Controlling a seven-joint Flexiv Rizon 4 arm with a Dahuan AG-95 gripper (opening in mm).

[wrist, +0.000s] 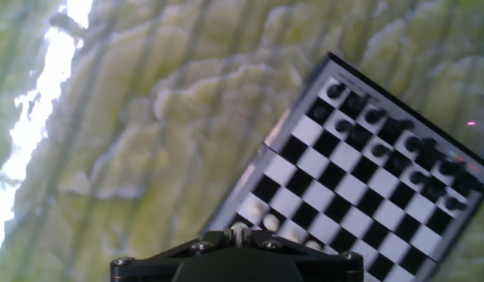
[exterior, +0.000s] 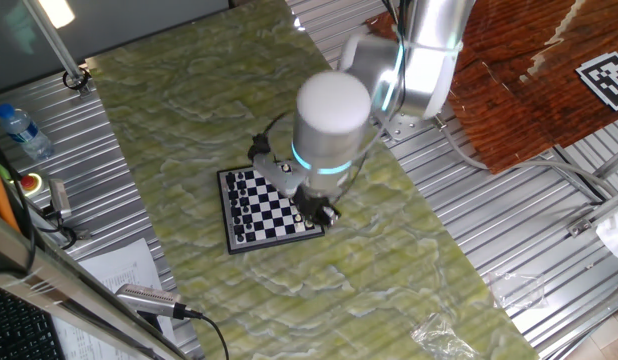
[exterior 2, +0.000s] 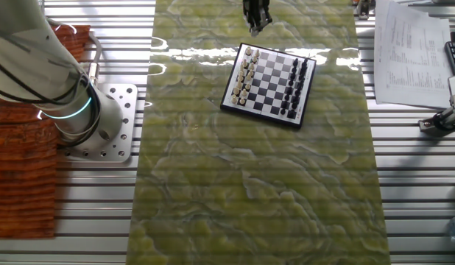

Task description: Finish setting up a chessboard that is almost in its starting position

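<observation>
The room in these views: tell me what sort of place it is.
Probably a robotics lab bench: a ribbed metal table under a green marbled mat, a fiducial marker, and printed sheets beside the chessboard.

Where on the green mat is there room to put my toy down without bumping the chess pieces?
In the other fixed view, the green mat is bare on the whole stretch on the near side of the chessboard. A narrower bare strip lies between the board's cream-piece side and the mat's edge by the robot base. It is crowded at the board's far corner, where the gripper hangs.
</observation>
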